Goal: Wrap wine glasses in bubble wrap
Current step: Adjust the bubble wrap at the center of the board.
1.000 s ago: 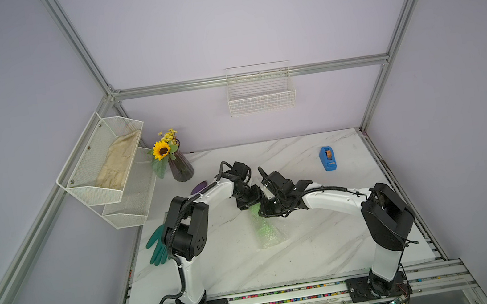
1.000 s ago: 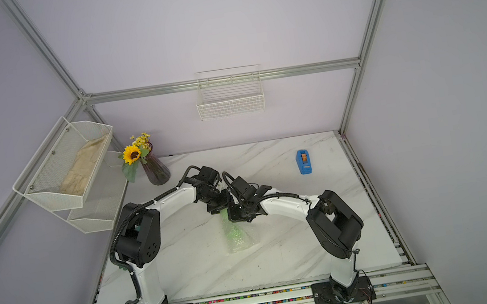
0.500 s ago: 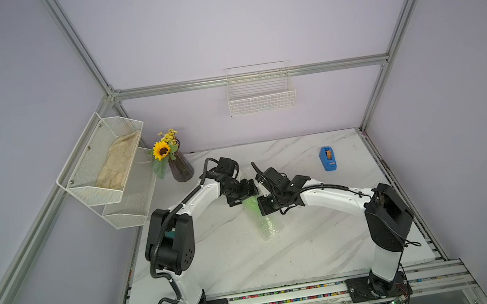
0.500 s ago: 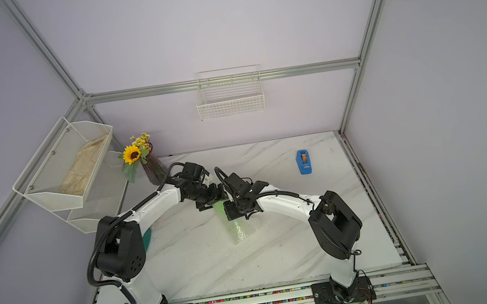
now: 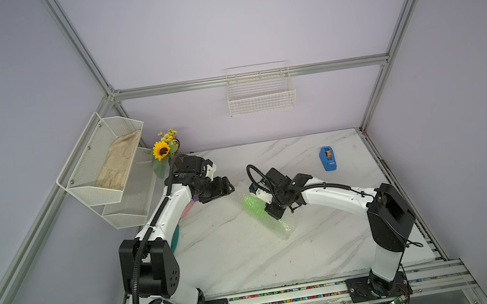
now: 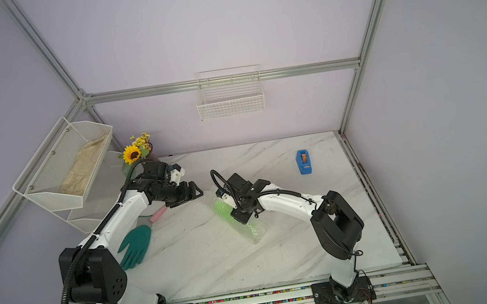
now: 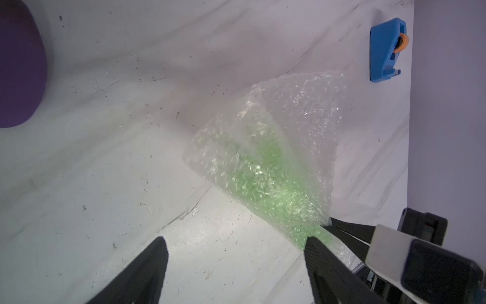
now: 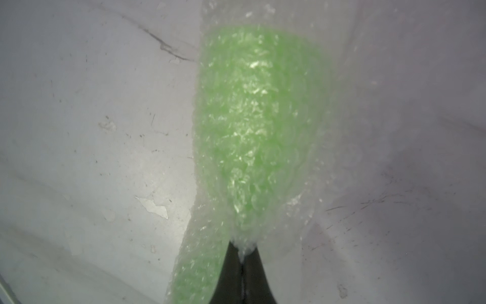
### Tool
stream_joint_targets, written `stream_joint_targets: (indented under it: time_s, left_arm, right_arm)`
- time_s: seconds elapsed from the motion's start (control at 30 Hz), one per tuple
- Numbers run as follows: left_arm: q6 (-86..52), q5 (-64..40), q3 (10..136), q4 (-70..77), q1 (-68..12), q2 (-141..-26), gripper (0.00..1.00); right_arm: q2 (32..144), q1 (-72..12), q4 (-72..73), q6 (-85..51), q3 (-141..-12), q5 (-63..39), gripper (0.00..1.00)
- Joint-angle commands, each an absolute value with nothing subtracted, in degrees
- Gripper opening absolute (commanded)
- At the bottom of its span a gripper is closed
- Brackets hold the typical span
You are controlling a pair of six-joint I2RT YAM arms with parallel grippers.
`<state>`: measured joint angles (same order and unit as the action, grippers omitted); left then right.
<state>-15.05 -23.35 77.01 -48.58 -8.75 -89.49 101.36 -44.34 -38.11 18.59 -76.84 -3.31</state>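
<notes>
Pinching the bubble wrap [image 7: 302, 113] around the goblet [image 8: 252, 118] with closed right gripper [image 8: 243, 250], held its long axis slanting toward the tabletop's [image 5: 234, 257] front edge, open, empty left gripper [image 7: 235, 239] beside its rear end.

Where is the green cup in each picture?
Top view: cup mid-table, lying inside the wrap.
Top view: same spot, wrap around it.
Left wrist: ahead of the left gripper, green showing through the wrap.
Right wrist: just ahead of the right gripper, filling the middle.
Shared landmark: the wrap, in all four. The blue tape dispenser shows in all but the right wrist view.
</notes>
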Motion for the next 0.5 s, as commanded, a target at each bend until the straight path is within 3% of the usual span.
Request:
stream_joint_targets:
  time_s: [0.0,0.27,0.47]
  left_arm:
    - [-5.40,-23.65,80.06,-46.85,-8.54,-85.32,0.79]
    - [9.55,-39.47,79.87,-42.36,-9.29,-85.12,0.80]
    - [33.39,-46.30,72.84,-41.87,-13.36,-83.41,0.87]
  right_arm:
    - [94.47,-44.15,-33.23,41.91,-71.85,-3.67,0.00]
    - [91.55,-43.58,-23.55,63.83,-66.00,-4.53,0.00]
    - [90.96,-41.77,-21.53,67.61,-63.26,-7.35,0.00]
